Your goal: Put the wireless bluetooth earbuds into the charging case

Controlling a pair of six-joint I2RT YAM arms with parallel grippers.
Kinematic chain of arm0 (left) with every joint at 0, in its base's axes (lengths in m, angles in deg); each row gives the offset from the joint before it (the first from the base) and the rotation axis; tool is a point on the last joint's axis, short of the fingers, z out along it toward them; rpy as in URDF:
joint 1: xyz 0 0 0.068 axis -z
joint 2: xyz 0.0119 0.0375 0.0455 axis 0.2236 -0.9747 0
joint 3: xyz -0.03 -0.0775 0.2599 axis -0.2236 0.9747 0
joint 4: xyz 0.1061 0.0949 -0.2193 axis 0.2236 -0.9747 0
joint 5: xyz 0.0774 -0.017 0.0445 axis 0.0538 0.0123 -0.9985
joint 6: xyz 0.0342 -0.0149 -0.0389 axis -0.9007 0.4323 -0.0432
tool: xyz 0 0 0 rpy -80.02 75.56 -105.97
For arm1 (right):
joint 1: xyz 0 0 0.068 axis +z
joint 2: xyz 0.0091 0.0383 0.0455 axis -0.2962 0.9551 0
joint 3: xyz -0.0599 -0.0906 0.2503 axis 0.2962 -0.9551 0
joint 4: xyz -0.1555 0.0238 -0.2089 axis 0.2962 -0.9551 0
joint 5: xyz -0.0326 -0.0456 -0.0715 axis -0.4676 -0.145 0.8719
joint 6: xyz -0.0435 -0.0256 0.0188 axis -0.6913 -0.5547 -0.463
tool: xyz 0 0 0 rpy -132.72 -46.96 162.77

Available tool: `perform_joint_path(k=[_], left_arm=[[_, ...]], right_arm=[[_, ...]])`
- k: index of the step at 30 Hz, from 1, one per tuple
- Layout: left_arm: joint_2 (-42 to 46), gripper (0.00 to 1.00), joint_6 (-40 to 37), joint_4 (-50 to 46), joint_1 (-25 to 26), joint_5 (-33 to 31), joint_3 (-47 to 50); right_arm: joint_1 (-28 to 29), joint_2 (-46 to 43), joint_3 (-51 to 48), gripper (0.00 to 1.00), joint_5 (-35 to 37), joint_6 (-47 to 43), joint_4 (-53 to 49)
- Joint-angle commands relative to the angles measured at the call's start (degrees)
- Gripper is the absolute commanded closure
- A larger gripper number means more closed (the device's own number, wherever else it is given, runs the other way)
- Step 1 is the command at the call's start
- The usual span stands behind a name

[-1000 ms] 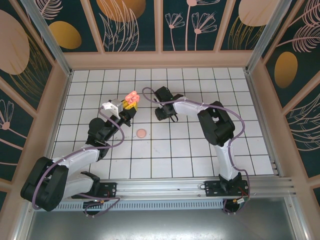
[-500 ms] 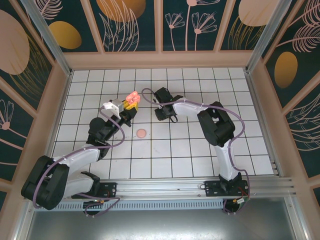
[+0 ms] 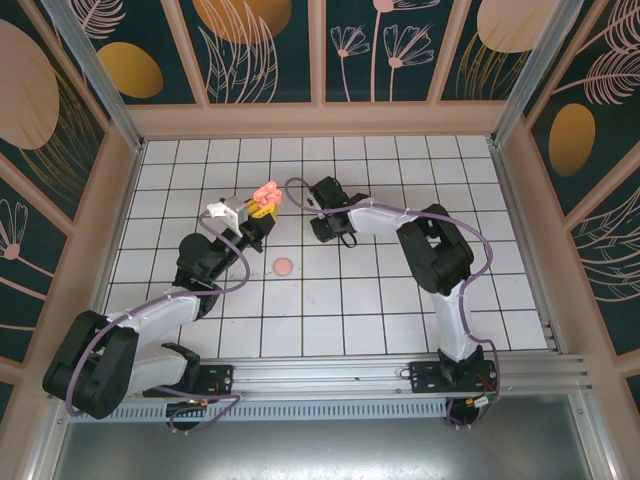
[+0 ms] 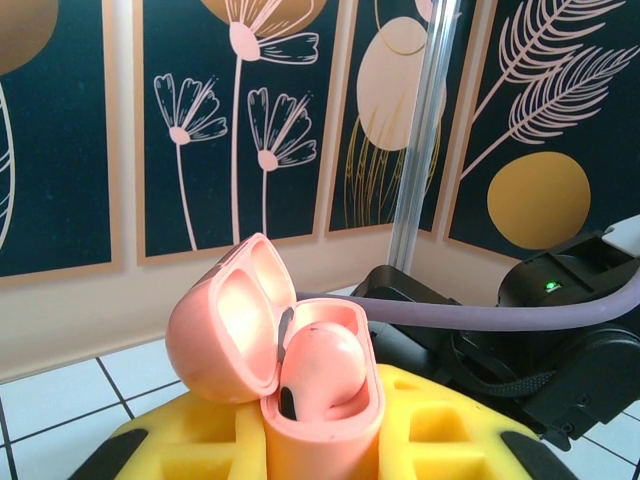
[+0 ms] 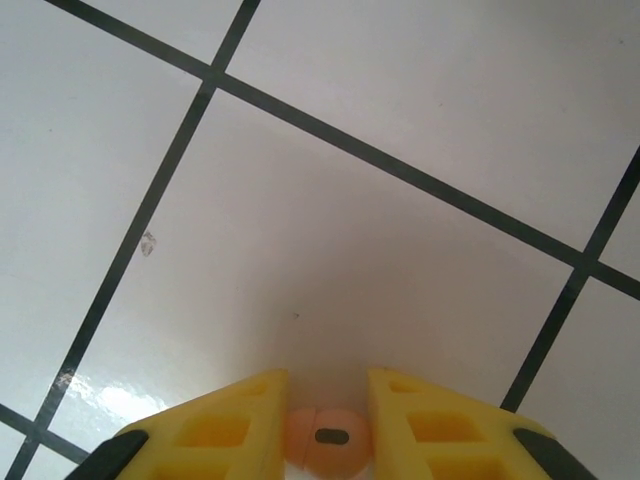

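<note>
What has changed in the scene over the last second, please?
The right arm's elbow edged slightly rightward; the right gripper stayed put, bracketing a coral-pink earbud. The left gripper still holds the open charging case; the pink disc on the table is unmoved.

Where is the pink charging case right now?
The charging case sits left of centre in the top view, clamped in the left gripper, beside the right gripper.
</note>
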Motion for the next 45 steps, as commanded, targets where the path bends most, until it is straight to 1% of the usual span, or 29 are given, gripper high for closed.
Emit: perform_joint_path(k=[1,12,18,23,31,35,41,45], left_arm=[[-0.2,1.0,0.9,1.2,-0.5,1.2,-2.0],[-0.2,1.0,0.7,0.0,-0.5,2.2,-2.9],[0.2,1.0,-0.5,-2.5,-0.5,3.5,-3.6],[0.8,1.0,-0.9,-3.5,-0.5,4.2,-3.8],[0.6,1.0,-0.7,-4.2,-0.5,7.0,-3.2],[0.5,1.0,-0.2,-3.9,-0.5,8.5,-2.4],[-1.5,1.0,1.0,-3.6,-0.4,12.0,-2.8],[-3.6,1.0,1.7,-3.0,0.0,13.3,-4.0]], right_arm=[[-0.9,-1.5,-2.0,0.77,1.2,0.9,-3.1],[-1.4,-9.3,-6.8,0.78,1.5,4.1,0.8],[-1.7,-15.4,-10.9,0.78,2.2,6.5,3.3],[-2.0,-21.4,-12.0,0.78,3.1,7.8,3.6],[-2.0,-30.8,-9.4,0.78,3.5,9.1,2.6],[-2.0,-35.1,-7.9,0.78,2.1,10.1,3.2],[-0.9,-38.6,-4.6,0.78,-0.8,11.1,4.0],[1.3,-40.1,-3.6,0.78,-0.9,10.8,5.8]])
